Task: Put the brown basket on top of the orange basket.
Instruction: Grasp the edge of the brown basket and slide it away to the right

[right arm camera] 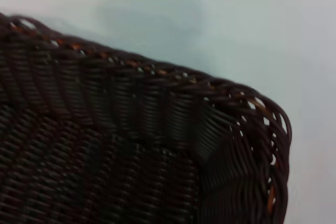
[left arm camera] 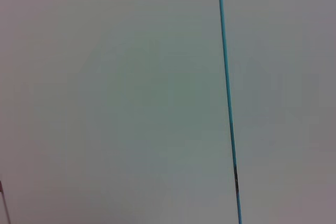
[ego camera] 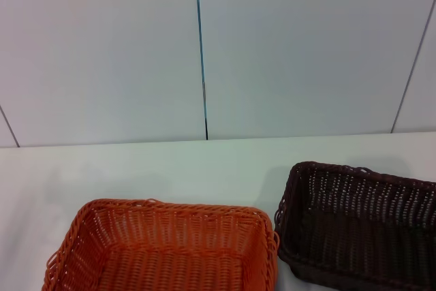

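A: Where do things sit on the white worktop [ego camera: 170, 168]?
B: The orange basket [ego camera: 163, 247] lies near the front, long axis left-right; the brown basket [ego camera: 357, 226] sits just beside it to the right, skewed, its far corner swung leftward, not stacked.
A: And the jaws?
B: Neither arm's jaws show; cannot tell.

one orange basket [ego camera: 163, 247], one brown basket [ego camera: 357, 226], two in all.

Open white table [ego camera: 170, 168] lies beyond both baskets, up to the wall [ego camera: 102, 52]. The orange basket [ego camera: 163, 247] and the brown basket [ego camera: 357, 223] sit nearly touching, the gap between them narrow.
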You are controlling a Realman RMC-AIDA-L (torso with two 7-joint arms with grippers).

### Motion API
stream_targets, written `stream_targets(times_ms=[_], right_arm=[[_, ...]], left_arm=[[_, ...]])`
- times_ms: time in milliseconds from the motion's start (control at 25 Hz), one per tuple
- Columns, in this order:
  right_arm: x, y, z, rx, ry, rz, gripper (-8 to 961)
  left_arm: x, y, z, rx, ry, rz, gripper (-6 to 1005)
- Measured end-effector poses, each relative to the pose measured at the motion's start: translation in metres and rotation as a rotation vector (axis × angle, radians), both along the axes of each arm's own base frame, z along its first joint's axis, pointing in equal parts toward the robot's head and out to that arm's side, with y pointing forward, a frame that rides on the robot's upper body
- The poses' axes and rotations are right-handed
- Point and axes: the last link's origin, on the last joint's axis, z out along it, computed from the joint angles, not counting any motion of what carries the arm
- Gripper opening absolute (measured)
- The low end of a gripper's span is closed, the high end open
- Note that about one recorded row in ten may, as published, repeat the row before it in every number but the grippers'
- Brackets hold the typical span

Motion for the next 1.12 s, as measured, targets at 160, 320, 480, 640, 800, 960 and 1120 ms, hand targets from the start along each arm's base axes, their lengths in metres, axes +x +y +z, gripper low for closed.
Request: stream_targets(times_ms=[160,320,480,640,800,960,1120], right_arm=[[0.004,0.002,-0.007,-0.005,-0.007,-0.016,729],[0.008,0.003,-0.011,0.005,-0.002,-0.018,721],[0.008,0.005,-0.011,0.022,0.003,-0.017,712],[0.006,0.007,-0.011,0.035,0.007,-0.012,704],[0.005,0.008,-0.011,0.031,0.003,-0.01,695],[0.005,0.008,-0.011,0.031,0.004,-0.01,687],[0.006,0.007,-0.013,0.023,0.002,-0.013,543]], left_arm=[[-0.002,-0.001,0.002,0.004,0.001,0.008,688],[-0.005,-0.002,0.003,0.006,-0.002,0.018,687],[-0.005,-0.002,0.004,0.007,0.0,0.02,687],[-0.006,-0.002,0.004,0.007,0.002,0.02,687],[-0.007,-0.002,0.006,0.008,0.006,0.022,686],[-0.006,-0.002,0.008,0.009,0.01,0.02,686],[-0.008,-0.001,0.01,0.002,0.001,0.039,685]])
